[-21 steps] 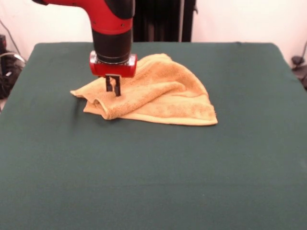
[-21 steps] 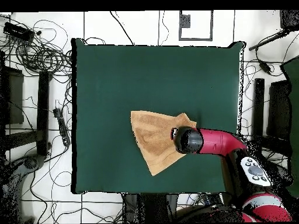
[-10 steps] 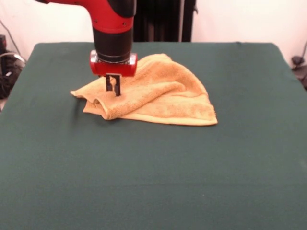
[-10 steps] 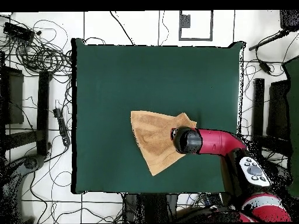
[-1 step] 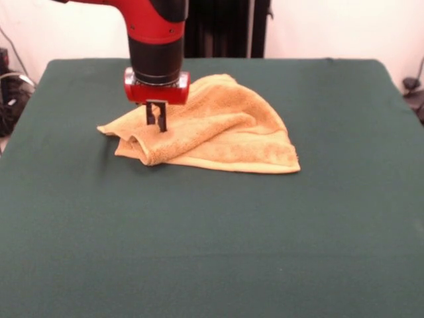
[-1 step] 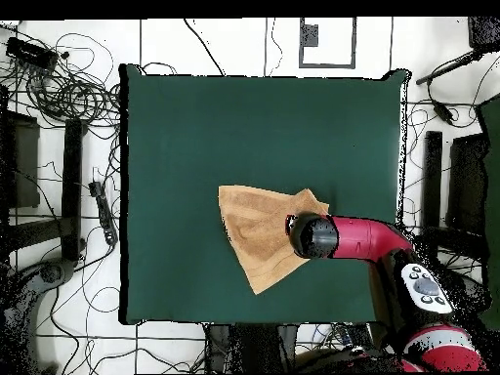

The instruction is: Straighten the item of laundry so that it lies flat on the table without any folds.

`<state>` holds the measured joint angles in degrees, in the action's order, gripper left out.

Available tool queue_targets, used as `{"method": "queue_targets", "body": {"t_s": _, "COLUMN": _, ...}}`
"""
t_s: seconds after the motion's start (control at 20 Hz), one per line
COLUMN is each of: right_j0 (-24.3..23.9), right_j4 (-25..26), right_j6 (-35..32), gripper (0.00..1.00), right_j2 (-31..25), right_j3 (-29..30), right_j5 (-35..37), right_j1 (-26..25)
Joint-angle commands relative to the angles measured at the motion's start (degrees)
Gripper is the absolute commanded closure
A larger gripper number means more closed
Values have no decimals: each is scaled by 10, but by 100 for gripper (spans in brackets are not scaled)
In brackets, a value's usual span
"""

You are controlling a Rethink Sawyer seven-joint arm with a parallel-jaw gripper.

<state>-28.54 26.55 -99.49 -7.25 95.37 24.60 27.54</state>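
1. One table (image 5: 212,252), covered in plain dark green cloth, fills nearly the whole front view; in the overhead view the table (image 6: 195,127) is a large green rectangle in the middle of the frame, with pale floor and many black cables around it.
2. One red and black arm (image 5: 156,40) comes down from the top of the front view, left of centre. In the overhead view the arm (image 6: 366,239) reaches in from the lower right and ends over the right part of the towel.
3. One item of laundry (image 5: 225,129), a yellow-orange terry towel, lies on the table in the upper middle of the front view, a little left of centre. It is not flat: a thick rolled fold runs along its left front part, and an upper layer humps over a lower one, whose hemmed edge shows along the front. In the overhead view the item of laundry (image 6: 259,234) is a rough triangle just below and right of the table's centre, its point toward the bottom of the frame.
4. One claw (image 5: 156,117), small and black, hangs under the red wrist ring with its tips down at the towel's upper surface, just behind the rolled fold. Its two fingers stand close together with a narrow slit between them; I cannot tell whether any cloth is pinched there.
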Motion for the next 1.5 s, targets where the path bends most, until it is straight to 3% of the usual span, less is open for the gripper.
{"method": "queue_targets", "body": {"t_s": 0.05, "right_j0": 20, "right_j4": -14, "right_j6": -8, "gripper": 100, "right_j2": -48, "right_j3": 19, "right_j5": 53, "right_j1": 3}}
{"method": "queue_targets", "body": {"t_s": 1.5, "right_j0": 52, "right_j4": -31, "right_j6": -27, "gripper": 100, "right_j2": -40, "right_j3": 7, "right_j5": 105, "right_j1": 26}}
